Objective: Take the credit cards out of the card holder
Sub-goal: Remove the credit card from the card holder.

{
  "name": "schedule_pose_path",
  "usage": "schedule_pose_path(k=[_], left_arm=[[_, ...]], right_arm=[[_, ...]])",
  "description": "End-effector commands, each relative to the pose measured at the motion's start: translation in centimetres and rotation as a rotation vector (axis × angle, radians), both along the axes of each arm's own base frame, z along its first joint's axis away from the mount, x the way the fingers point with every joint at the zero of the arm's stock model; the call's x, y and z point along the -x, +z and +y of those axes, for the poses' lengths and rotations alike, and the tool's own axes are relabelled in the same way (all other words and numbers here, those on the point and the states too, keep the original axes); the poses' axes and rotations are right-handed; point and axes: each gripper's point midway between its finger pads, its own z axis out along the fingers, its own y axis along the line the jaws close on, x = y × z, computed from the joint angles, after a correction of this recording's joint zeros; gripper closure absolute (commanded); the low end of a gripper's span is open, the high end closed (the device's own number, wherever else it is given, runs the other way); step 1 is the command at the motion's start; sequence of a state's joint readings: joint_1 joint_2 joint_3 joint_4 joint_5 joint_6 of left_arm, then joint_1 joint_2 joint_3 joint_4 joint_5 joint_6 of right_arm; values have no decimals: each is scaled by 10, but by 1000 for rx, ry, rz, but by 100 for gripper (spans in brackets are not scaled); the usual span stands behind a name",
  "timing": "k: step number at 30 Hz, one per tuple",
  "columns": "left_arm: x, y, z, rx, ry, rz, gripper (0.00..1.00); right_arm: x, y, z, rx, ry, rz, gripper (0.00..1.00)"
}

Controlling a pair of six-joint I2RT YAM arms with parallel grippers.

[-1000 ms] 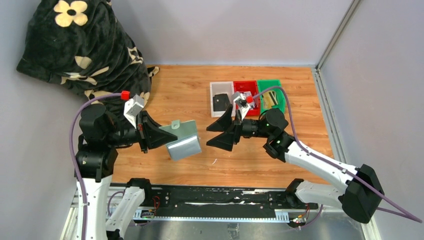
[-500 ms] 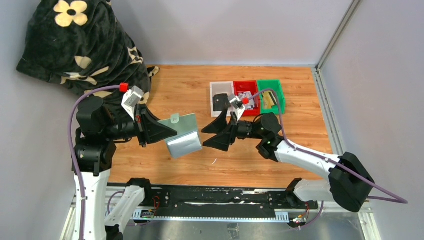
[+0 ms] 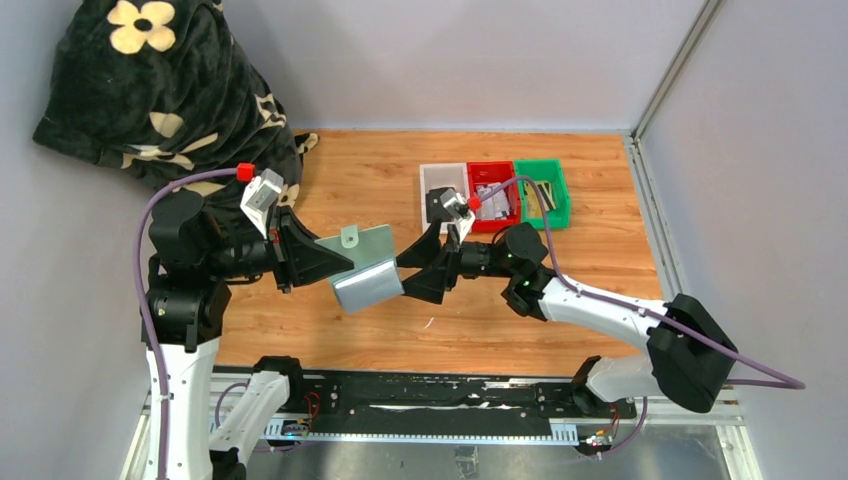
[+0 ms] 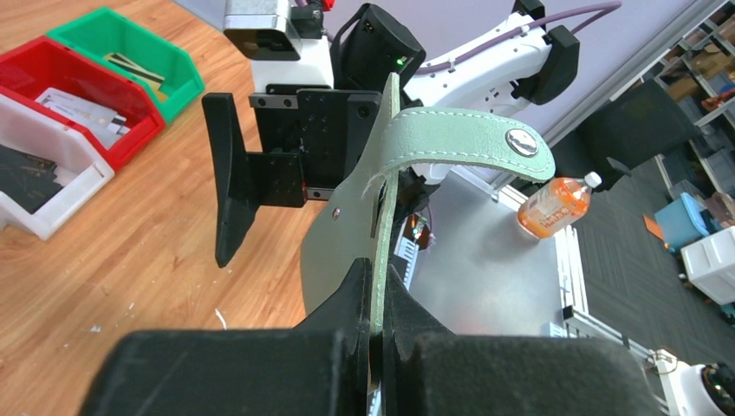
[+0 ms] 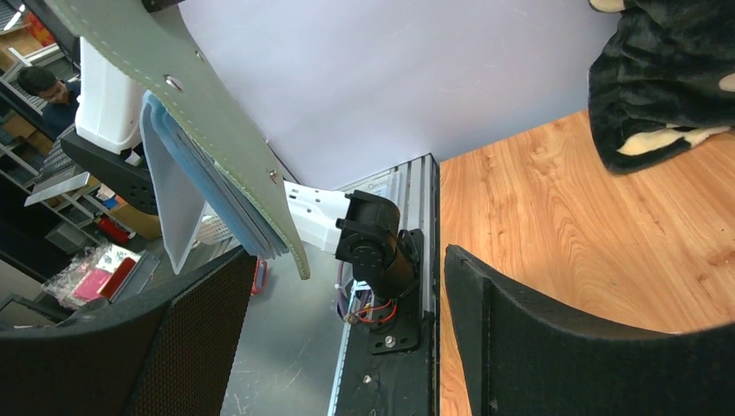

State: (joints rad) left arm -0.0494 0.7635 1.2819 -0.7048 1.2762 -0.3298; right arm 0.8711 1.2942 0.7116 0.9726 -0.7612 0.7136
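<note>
My left gripper (image 3: 335,266) is shut on the edge of the sage-green card holder (image 3: 366,268) and holds it open above the table. In the left wrist view the holder (image 4: 382,204) stands edge-on between the jaws (image 4: 379,299), with its tab (image 4: 459,143) curling right. My right gripper (image 3: 412,272) is open just right of the holder. In the right wrist view (image 5: 347,299) the holder's pale pockets (image 5: 178,186) hang just above the left finger. A white card (image 3: 490,199) lies in the red bin and a tan-gold card (image 3: 541,194) in the green bin.
Three bins stand at the back: white (image 3: 440,176) with a black wallet (image 3: 439,206), red (image 3: 491,172), green (image 3: 548,170). A black flowered blanket (image 3: 160,90) fills the back left corner. Grey walls close in the table's sides.
My right gripper has moved slightly left, closer to the holder's right edge. My left gripper has shifted the holder slightly up.
</note>
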Motion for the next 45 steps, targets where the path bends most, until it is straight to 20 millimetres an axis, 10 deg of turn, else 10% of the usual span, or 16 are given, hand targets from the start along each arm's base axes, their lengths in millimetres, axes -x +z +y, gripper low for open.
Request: schedule_pose_path(k=[1,19,29,34,36,41,45], left_arm=[[19,13,-2,29,-59,42,100],[19,8,-3,34,-64,83,100],[19,6,-2,29,-47,65,100],[17,3,-1,21,-4,34,98],[17,4,-1,23,-5,14,88],[16,10,-2,51,-9,-14,16],[13,18,0,38,38,-89,7]], right_arm=[[-2,23,8,-50,-14,-60,17],[10,126,15,-252,-39,-207,24],[23,126,14,-249,59,-116,64],[18,130,14,-244,47,-61,99],[12,130,11,-233,29,-32,100],[5,125,-1,-200,-16,-20,100],[3,121,-14,-185,-50,-31,100]])
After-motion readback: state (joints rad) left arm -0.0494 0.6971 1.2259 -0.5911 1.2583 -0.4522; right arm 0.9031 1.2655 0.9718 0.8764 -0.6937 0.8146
